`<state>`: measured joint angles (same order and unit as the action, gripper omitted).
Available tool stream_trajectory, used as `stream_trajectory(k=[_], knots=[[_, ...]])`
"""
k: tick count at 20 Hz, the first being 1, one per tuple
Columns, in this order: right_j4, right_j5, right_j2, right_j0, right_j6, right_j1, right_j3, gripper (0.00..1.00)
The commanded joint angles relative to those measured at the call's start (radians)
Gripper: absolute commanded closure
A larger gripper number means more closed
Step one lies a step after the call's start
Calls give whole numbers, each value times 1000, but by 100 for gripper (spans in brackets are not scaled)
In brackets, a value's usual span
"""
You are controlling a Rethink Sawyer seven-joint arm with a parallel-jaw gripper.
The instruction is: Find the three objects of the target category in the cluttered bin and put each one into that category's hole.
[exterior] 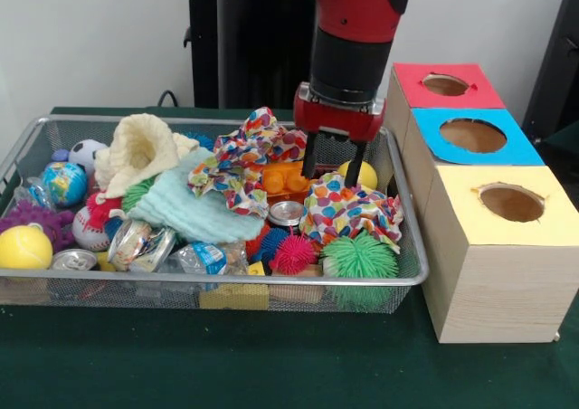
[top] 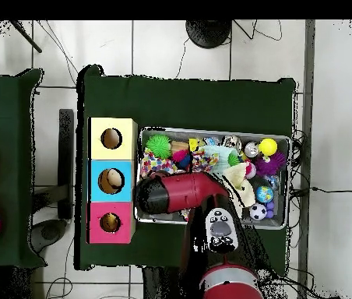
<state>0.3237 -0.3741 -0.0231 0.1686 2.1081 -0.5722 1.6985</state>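
Front of the bin (exterior: 412,278), nearest edge: a green spiky ball (exterior: 360,257), a pink spiky ball (exterior: 293,254) just left of it, then a crushed plastic bottle (exterior: 201,257), a shiny wrapper (exterior: 140,243), a can (exterior: 73,261) lying flat & a yellow ball (exterior: 24,246) at the far left. A purple spiky toy (exterior: 32,217) sits just behind the yellow ball.

Mid bin: a mint cloth (exterior: 185,208) w/ a baseball (exterior: 90,228) to its left, a globe ball (exterior: 63,183) further left. A dotted cloth (exterior: 348,212) lies bunched on the right, a 2nd can (exterior: 287,214) just beside it. Another dotted cloth (exterior: 244,160) is spread over the pile's middle, an orange block (exterior: 285,181) between the two.

Back: a cream cloth (exterior: 140,151) heaped up, a soccer ball (exterior: 86,153) left of it, a yellow ball (exterior: 366,174) at the right rear.

The gripper (exterior: 333,167) hangs over the right-middle of the bin, black fingers (exterior: 310,156) pointing down and spread apart, nothing between them. Tips are just above the right dotted cloth & near the orange block; maybe touching the cloth, hard to tell from here.

Right of the bin, touching or nearly so, 3 boxes in a row, each w/ a round hole on top: yellow box (exterior: 493,246) nearest, blue box (exterior: 470,137) behind it, red box (exterior: 443,88) farthest. From above, the blue box's hole (top: 111,181) has sth pale inside; the red box's hole (top: 110,223) looks to hold sth too, not clear what
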Motion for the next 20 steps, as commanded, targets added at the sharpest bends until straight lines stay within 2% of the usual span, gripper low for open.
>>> stream_trajectory(k=[1,3,7,10,15,18,20], knots=[[-67,128,51,-16,231,128,-57,0],[-84,187,46,-13,233,150,-59,0],[-113,242,38,-3,215,195,-71,0],[-149,250,23,7,202,205,-63,0],[-205,229,-62,61,169,210,-24,0],[-214,251,-58,54,165,214,-16,0],[-189,280,-36,37,142,218,-29,0]])
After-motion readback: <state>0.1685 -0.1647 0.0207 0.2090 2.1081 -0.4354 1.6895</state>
